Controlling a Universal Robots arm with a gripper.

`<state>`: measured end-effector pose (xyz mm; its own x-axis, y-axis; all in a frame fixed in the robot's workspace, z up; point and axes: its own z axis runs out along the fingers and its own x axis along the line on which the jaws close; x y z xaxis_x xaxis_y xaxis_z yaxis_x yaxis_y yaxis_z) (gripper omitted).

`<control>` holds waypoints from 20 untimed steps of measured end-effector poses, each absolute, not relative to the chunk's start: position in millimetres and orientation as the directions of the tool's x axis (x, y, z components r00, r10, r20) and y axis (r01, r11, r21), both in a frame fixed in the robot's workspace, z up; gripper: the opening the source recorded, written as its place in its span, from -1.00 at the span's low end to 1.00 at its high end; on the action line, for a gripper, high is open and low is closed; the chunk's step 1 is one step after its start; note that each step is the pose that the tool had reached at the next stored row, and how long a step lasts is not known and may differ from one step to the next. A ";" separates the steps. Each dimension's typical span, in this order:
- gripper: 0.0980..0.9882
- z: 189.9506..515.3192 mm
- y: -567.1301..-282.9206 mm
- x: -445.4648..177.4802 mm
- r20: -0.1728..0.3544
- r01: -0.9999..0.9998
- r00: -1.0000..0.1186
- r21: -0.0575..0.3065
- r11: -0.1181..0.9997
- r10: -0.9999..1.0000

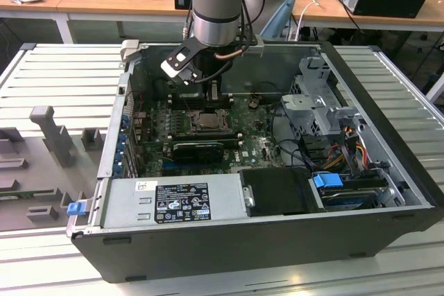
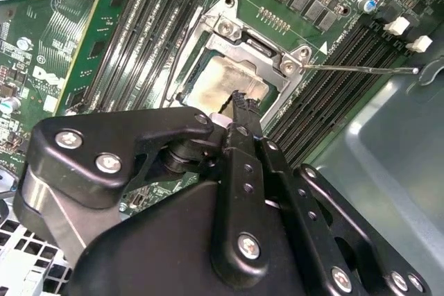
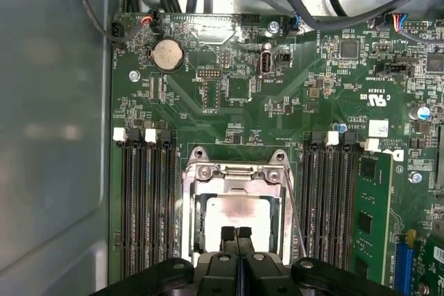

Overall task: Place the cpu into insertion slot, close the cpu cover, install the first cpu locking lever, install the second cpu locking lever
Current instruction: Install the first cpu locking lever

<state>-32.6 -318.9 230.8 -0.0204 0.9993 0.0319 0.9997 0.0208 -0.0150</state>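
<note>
The cpu (image 3: pixel 239 214) lies with its silver top up in the insertion slot (image 3: pixel 187 213) on the green board; it is also seen as a pale square (image 2: pixel 220 80) and sits mid-board (image 1: pixel 208 120) in the exterior view. The cpu cover (image 3: pixel 236 177) lies flat around it, framing the chip in its window. A thin wire locking lever (image 2: pixel 361 69) sticks out from one socket corner and runs along one side of the socket (image 3: pixel 296 213). My gripper (image 3: pixel 236 232) is shut with nothing between its fingers. Its tips (image 2: pixel 239 98) hover just over the chip's near edge, and the arm reaches into the case from above (image 1: pixel 211 93).
Long black memory slots (image 3: pixel 146 199) flank the socket on both sides. The grey case wall (image 3: pixel 48 136) stands close beside the board. A power supply (image 1: pixel 173 199), a drive cage (image 1: pixel 319 105) and loose cables (image 1: pixel 291 143) crowd the case. A long black card (image 1: pixel 198 149) lies in front of the socket.
</note>
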 end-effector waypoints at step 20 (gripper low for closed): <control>-0.98 255.0 -318.9 -32.9 0.032 1.000 -0.020 -0.015 0.021 0.999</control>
<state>-32.9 -318.9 255.0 -0.0202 0.9993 0.0316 0.9997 0.0207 -0.0150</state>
